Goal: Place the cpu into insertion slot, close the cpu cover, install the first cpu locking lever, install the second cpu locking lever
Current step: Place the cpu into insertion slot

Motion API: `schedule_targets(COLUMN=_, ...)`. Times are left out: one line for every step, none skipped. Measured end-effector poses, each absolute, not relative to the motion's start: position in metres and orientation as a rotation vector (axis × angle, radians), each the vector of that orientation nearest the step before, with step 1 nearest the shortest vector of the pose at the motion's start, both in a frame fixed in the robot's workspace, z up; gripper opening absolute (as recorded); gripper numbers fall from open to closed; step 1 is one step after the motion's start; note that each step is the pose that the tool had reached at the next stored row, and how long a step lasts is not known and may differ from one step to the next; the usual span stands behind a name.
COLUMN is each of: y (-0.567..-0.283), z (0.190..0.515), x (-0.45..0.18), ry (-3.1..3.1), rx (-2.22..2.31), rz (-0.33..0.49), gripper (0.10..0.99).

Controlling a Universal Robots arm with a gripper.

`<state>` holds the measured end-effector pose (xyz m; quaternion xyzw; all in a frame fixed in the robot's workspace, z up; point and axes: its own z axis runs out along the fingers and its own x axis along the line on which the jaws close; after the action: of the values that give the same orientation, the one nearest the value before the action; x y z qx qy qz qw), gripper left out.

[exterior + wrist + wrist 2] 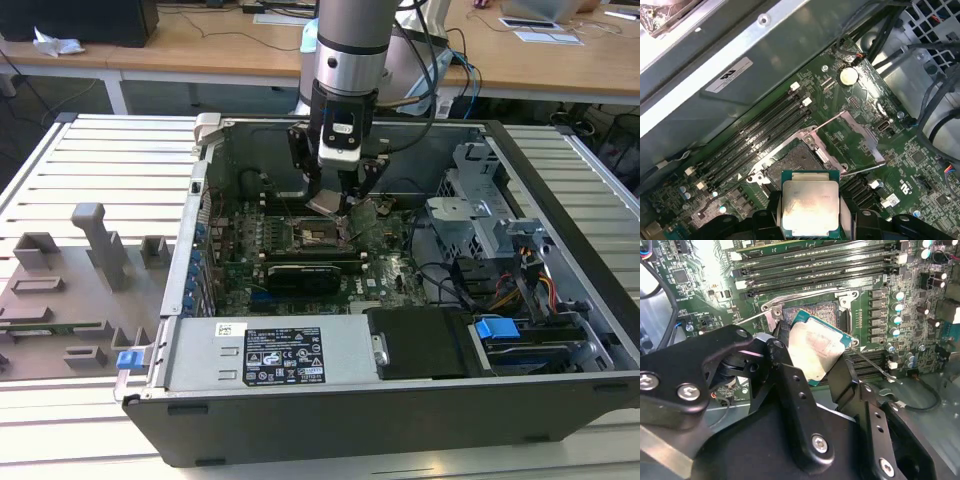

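Observation:
My gripper (pixel 336 203) is shut on the cpu (pixel 328 204), a flat square chip with a silver top, and holds it tilted just above the insertion slot (pixel 318 236) in the green motherboard. In the second wrist view the cpu (pixel 815 350) sits between two black fingers (pixel 784 347), with the dark socket (pixel 812 307) behind it. The first wrist view has the cpu (pixel 810 206) in front of the open socket (pixel 792 161). The cpu cover (pixel 854 139), a silvery frame, is swung open beside the socket. A thin lever rod (pixel 872 365) stands free next to it.
The open computer case (pixel 330 410) walls in the board. Long black memory slots (pixel 760 132) run beside the socket. A black card (pixel 305 272) lies nearer the front. Drive bays, cables and a blue tab (pixel 497 328) fill the exterior view's right. A grey fixture (pixel 95 250) stands outside.

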<state>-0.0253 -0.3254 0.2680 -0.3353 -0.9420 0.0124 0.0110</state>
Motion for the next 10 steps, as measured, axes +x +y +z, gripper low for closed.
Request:
schedule_targets(y=-0.3254, z=0.2680, x=-0.0252, ry=-2.931, rx=-1.068, rz=0.039, gripper=0.545)
schedule_targets(y=-0.3254, z=0.2680, x=-0.0253, ry=-2.927, rx=-1.079, rz=0.040, gripper=0.545)
schedule_targets(y=-0.3254, z=0.2680, x=-0.0252, ry=-2.924, rx=-1.086, rz=0.040, gripper=0.545)
schedule_targets(y=-0.3254, z=0.2680, x=-0.0253, ry=-2.919, rx=-1.101, rz=0.041, gripper=0.545)
schedule_targets(y=-0.3254, z=0.2680, x=-0.0253, ry=-2.913, rx=-1.116, rz=0.041, gripper=0.545)
schedule_targets(y=-0.3254, z=0.2681, x=-0.0253, ry=-2.910, rx=-1.125, rz=0.042, gripper=0.545)
schedule_targets(y=-0.3254, z=0.2680, x=-0.0253, ry=-2.906, rx=-1.133, rz=0.042, gripper=0.545)
schedule_targets(y=-0.3254, z=0.2680, x=-0.0253, ry=-2.902, rx=-1.146, rz=0.042, gripper=0.545)
schedule_targets(y=-0.3254, z=0.2680, x=-0.0252, ry=-2.899, rx=-1.152, rz=0.042, gripper=0.545)
schedule_targets(y=-0.3254, z=0.2680, x=-0.0253, ry=-2.895, rx=-1.162, rz=0.043, gripper=0.545)
